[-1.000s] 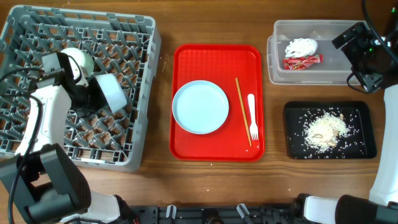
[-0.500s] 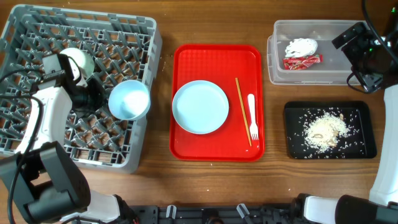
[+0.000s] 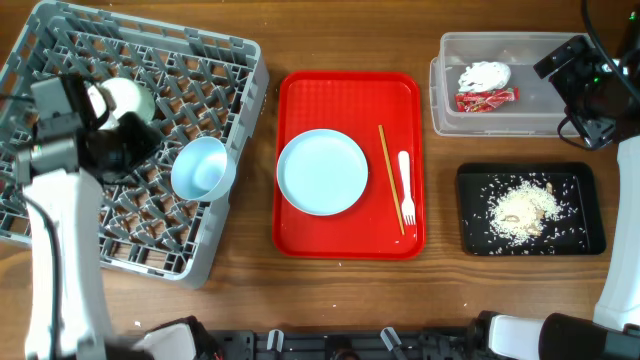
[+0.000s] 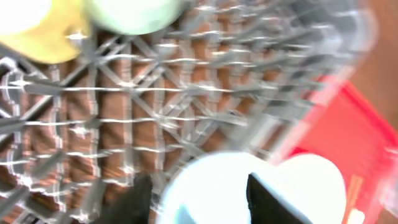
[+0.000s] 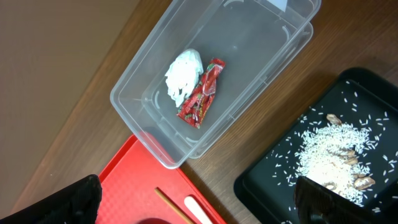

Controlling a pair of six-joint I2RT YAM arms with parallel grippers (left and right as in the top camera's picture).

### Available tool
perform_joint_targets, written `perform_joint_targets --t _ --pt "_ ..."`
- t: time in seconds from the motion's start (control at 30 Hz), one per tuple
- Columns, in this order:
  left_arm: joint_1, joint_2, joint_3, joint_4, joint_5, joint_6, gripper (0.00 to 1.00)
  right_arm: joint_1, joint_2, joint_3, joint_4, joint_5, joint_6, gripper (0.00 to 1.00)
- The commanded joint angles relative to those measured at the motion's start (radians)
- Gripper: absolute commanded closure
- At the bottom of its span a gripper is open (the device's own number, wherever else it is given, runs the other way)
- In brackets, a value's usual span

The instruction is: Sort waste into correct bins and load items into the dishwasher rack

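The grey dishwasher rack [image 3: 150, 50] sits skewed at the left. A pale blue bowl [image 3: 205, 168] rests open side up near its right rim. My left gripper [image 4: 199, 199] is open, its fingers above and clear of the bowl. The light green bowl [image 3: 125, 98] and yellow cup [image 4: 37, 34] stand in the rack. The pale blue plate [image 3: 322, 172], chopsticks [image 3: 390, 180] and white fork [image 3: 405, 190] lie on the red tray. The napkin [image 3: 484, 75] and red wrapper [image 3: 487, 98] are in the clear tub [image 3: 540, 125]. Rice scraps [image 3: 525, 208] lie in the black tray [image 3: 470, 235]. My right gripper [image 5: 199, 205] is open and empty.
The red serving tray [image 3: 300, 100] lies between the rack and the bins. My right arm [image 3: 585, 85] hovers beside the tub's right end. The rack's right corner is close to the red tray's left edge.
The blue bowl went from tipped on its side to open side up in the rack. The rack has swung clockwise and my left arm has risen. The right arm has not moved.
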Motion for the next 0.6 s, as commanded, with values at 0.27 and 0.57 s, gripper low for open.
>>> perform_joint_targets --t 0.27,0.57 --pt "-0.382 -0.081 0.008 -0.145 -0.254 -0.072 0.45 0.0 0.006 -0.002 0.0 0.002 -0.011 0.0" --pt "0.078 -0.135 0.014 -0.192 -0.13 -0.237 0.41 0.0 0.006 -0.002 0.025 0.002 0.013 0.0"
